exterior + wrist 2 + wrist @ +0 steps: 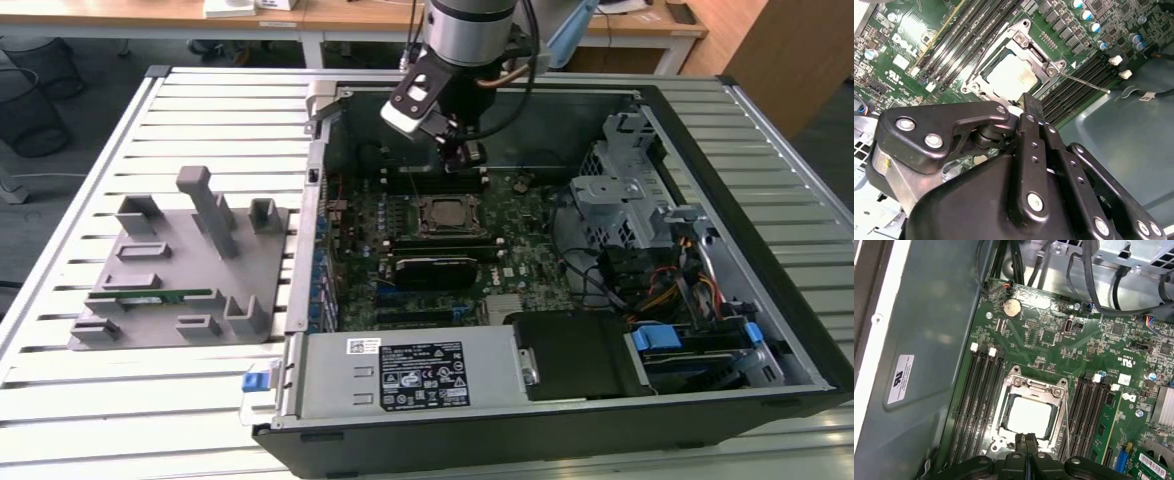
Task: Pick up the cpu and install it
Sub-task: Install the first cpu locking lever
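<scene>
**CPU seated in the socket, claw closed and empty above it**

The cpu lies flat inside the socket frame on the motherboard, its pale metal top facing up and squarely bordered by the frame on every side. In the second wrist view the same chip sits level, with the thin retention lever standing out free beside the socket rather than hooked down. Banks of black memory slots run along both sides of the socket.

The claw hangs just above the socket's near edge with its fingers pressed together and nothing between them; it does not appear to touch the chip. In the exterior view the claw is lowered into the open computer case, over the board just beyond the socket.

Outside the case, on the exterior view's left, a grey parts holder rests on the slatted bench, well apart from the arm.

Judged from this, the pick and the placing look done, and the work stands at the end of the install step: the chip is in, released, but seemingly not yet clamped. Any further contact would call for a gentle, straight approach, since a sideways nudge could unseat the chip from its frame.
</scene>
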Robot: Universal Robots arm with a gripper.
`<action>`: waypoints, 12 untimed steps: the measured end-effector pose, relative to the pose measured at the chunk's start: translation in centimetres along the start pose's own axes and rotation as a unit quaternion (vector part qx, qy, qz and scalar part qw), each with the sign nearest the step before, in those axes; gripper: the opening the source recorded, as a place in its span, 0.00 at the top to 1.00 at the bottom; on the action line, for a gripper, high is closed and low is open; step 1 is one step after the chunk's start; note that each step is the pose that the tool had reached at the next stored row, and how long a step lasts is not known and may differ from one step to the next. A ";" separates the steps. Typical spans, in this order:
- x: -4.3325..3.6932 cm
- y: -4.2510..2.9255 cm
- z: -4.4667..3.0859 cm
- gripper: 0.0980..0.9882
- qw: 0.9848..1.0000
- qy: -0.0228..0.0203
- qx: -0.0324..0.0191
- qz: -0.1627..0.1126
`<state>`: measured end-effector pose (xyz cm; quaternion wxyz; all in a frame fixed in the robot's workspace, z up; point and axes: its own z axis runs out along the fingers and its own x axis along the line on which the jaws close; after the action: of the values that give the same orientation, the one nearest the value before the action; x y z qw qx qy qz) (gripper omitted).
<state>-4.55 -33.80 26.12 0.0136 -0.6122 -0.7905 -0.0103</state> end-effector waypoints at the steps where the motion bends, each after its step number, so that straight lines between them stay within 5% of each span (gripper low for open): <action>1: 0.00 0.00 0.00 0.99 1.000 0.000 0.000 -0.002; 12: 0.00 0.00 0.00 0.99 1.000 0.000 0.001 -0.024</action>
<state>-4.55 -33.80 26.12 0.0138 -0.5932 -0.8049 -0.0100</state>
